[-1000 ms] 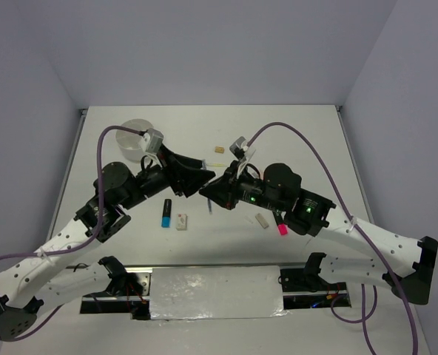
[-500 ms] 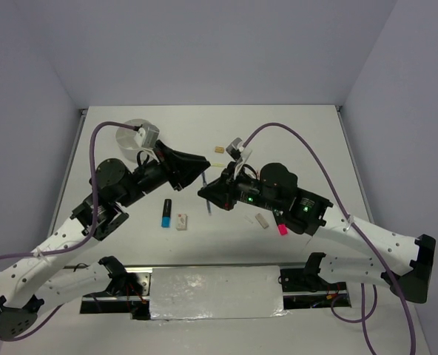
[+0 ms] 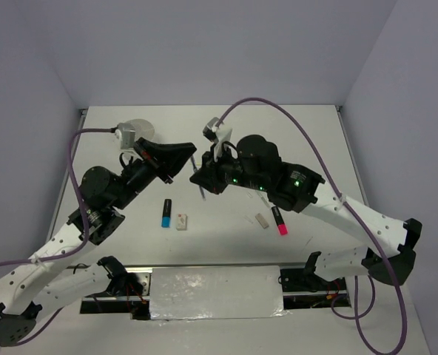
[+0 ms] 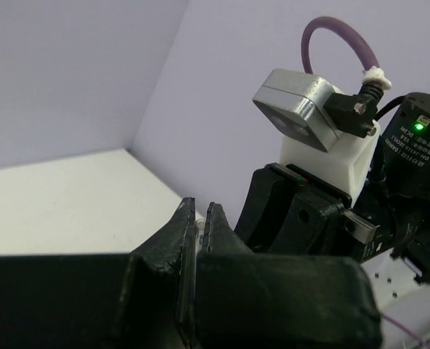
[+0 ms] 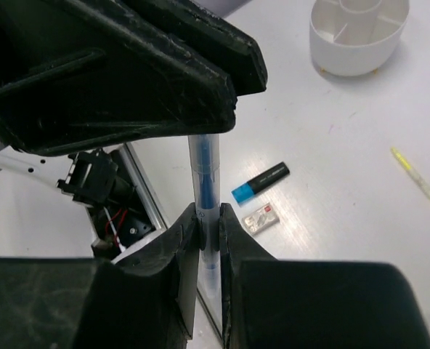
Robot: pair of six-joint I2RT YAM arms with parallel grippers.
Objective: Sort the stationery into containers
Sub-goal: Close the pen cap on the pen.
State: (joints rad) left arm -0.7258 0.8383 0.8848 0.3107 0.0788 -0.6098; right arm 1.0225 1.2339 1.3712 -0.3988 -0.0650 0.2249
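Note:
A clear pen with a blue core stands upright above the table, and my right gripper is shut on its lower part. Its top end runs up between the black fingers of my left gripper, which is shut on that tip. From above, the two grippers meet nose to nose: left gripper, right gripper, with the pen's lower end poking out below. The white divided cup stands at the back left, partly behind the left wrist.
On the table lie a blue-and-black marker beside a white eraser, a grey eraser, a pink highlighter and a thin yellow-green stick. The metal rail and wiring run along the near edge.
The left gripper has shut on the pen's top end. Both arms have shifted toward the back left, the right gripper still carrying the pen.

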